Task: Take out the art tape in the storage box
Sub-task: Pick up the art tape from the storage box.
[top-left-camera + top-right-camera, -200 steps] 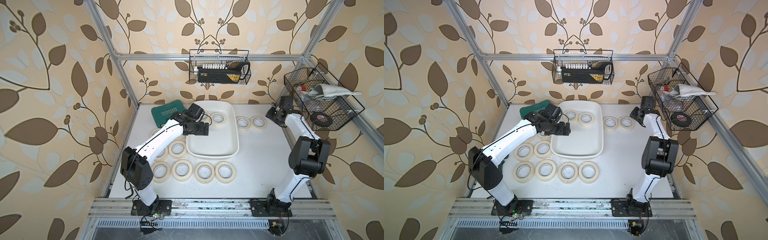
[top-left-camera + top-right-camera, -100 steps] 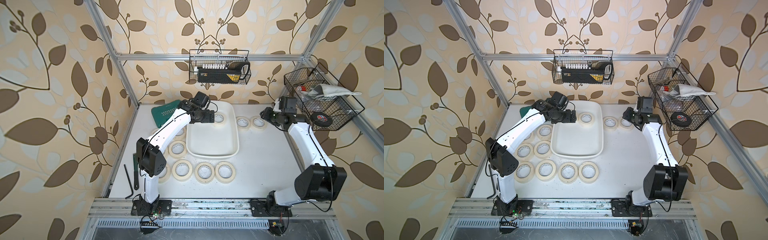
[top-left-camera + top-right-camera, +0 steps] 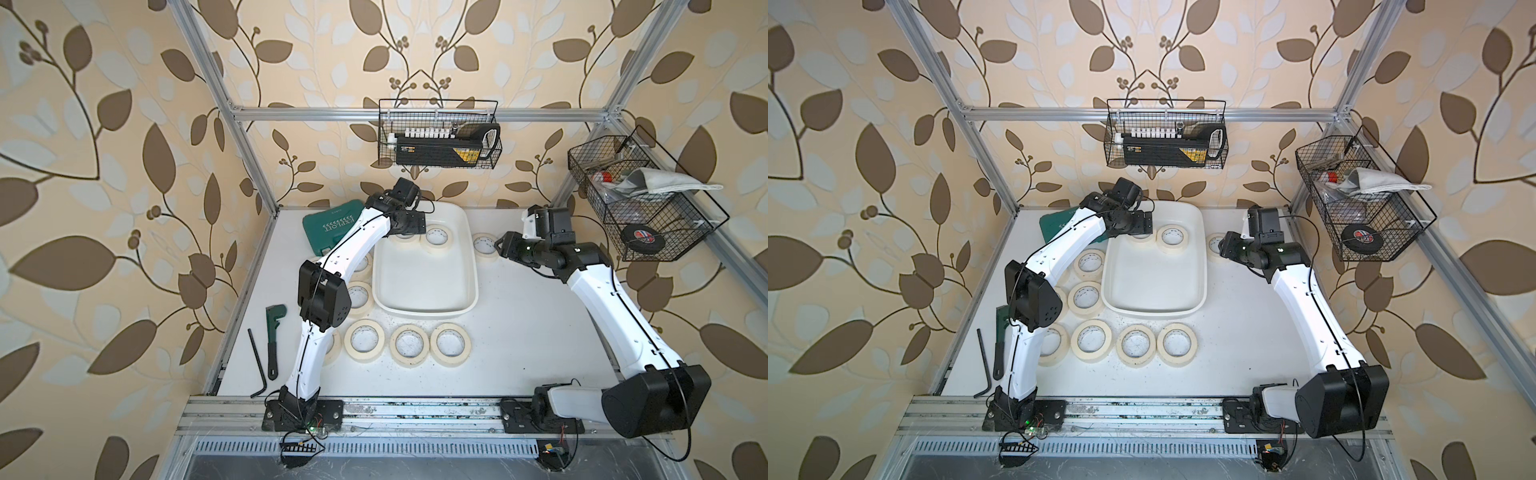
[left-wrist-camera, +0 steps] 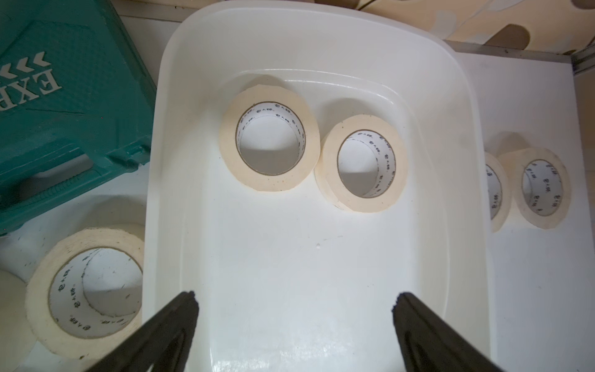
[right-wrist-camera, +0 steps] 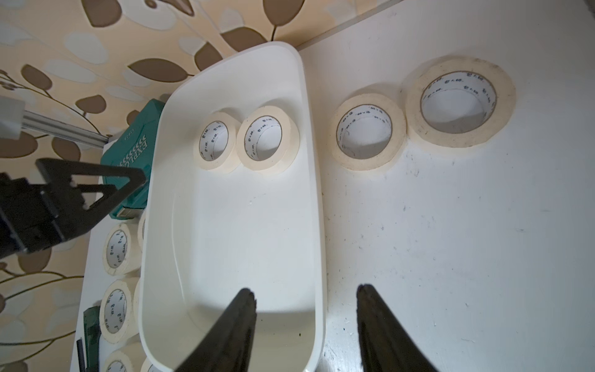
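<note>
Now: two art tape rolls [image 4: 229, 141] left in the storage box [image 4: 165, 106]

Both lie flat at its far end. Left claw [image 4: 294, 298], spread and empty, hovers over the box; ideally one finger enters a core, the other outside. Right claw [image 5: 306, 290], parted and empty, sits beside the box.

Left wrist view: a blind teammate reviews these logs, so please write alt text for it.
Two art tape rolls lie flat, side by side, in the white storage box, ahead of the open left hand. More rolls and a teal case sit outside it.
</note>
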You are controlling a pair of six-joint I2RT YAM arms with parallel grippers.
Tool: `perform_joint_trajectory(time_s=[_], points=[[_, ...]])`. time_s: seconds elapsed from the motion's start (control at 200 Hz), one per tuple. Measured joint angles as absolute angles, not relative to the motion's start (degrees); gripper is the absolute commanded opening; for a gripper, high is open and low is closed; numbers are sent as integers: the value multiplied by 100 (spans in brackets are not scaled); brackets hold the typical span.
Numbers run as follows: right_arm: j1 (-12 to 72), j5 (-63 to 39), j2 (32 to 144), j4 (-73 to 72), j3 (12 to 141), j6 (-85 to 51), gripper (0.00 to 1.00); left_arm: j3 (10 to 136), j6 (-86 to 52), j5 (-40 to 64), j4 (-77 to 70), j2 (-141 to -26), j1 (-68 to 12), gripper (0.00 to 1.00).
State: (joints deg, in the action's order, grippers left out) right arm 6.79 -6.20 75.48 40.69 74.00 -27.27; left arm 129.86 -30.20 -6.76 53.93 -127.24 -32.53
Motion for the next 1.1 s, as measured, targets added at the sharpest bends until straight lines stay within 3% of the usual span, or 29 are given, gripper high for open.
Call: perform_joint_trajectory(time_s=[0.56,1.1], points=[[1068,-510,7502,4123,7107,-2836,52,13185,-3861,-886,4661,-14123,-2853,86],[1125,-491,7452,4141,6995,-2853,53,13537,-4569,-1151,4230,-14556,-2808,81]])
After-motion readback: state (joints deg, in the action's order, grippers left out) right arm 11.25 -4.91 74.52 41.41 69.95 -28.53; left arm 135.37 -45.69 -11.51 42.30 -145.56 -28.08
